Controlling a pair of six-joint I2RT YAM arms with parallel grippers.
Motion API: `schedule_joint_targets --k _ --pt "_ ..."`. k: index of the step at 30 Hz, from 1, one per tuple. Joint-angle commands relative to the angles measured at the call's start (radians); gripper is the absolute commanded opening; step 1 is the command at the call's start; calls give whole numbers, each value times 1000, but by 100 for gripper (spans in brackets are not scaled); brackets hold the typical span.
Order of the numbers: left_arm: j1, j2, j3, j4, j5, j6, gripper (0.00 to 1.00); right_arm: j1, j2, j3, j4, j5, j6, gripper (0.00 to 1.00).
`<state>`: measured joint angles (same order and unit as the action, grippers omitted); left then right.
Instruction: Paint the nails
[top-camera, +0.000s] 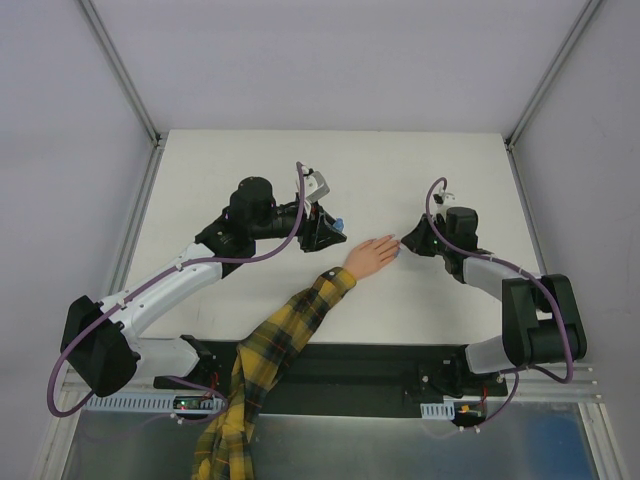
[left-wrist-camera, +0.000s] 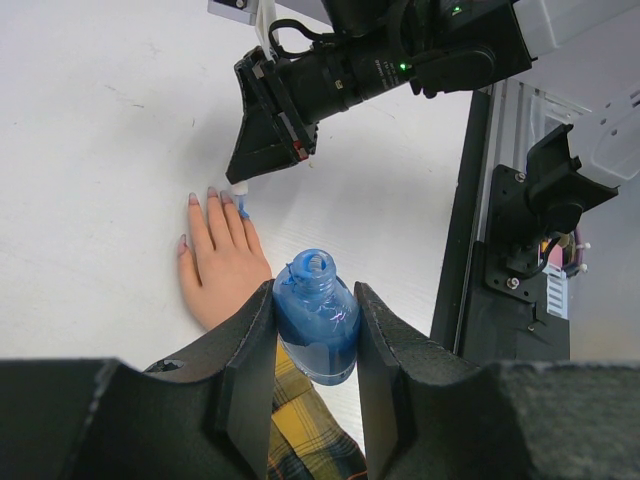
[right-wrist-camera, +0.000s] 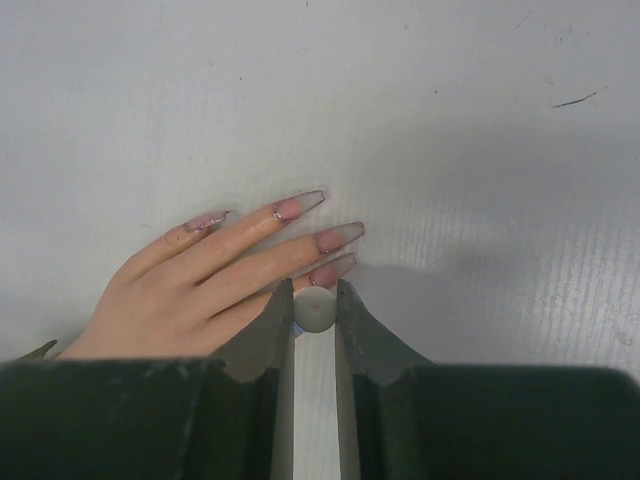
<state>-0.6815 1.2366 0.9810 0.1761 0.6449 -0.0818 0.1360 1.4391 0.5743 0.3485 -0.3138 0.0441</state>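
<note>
Closest to my lens, the left gripper (left-wrist-camera: 315, 296) pinches the open blue bottle (left-wrist-camera: 317, 325) upright between its jaws, and the right gripper (right-wrist-camera: 315, 293) is closed narrow on a white brush handle (right-wrist-camera: 314, 311). The hand (right-wrist-camera: 185, 295) lies flat, palm down. Its long nails (right-wrist-camera: 337, 238) run along the fingers, pointing just past the right jaw tips.

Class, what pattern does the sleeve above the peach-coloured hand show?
Yellow plaid with dark checks on the fabric sleeve, clearest in the top external view.

Overhead; wrist close-ups sharing nails (right-wrist-camera: 338, 236)
</note>
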Motion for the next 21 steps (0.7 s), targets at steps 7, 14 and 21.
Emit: schedule_joint_targets --k 7,14,21 --pt "-10 -17 1 49 24 2 0 -3 -9 42 20 19 -4 0" --pt "-10 -17 -2 49 22 2 0 -3 -9 42 27 22 -4 0" --pt "-10 -16 1 49 21 2 0 -4 -2 45 30 27 -3 0"
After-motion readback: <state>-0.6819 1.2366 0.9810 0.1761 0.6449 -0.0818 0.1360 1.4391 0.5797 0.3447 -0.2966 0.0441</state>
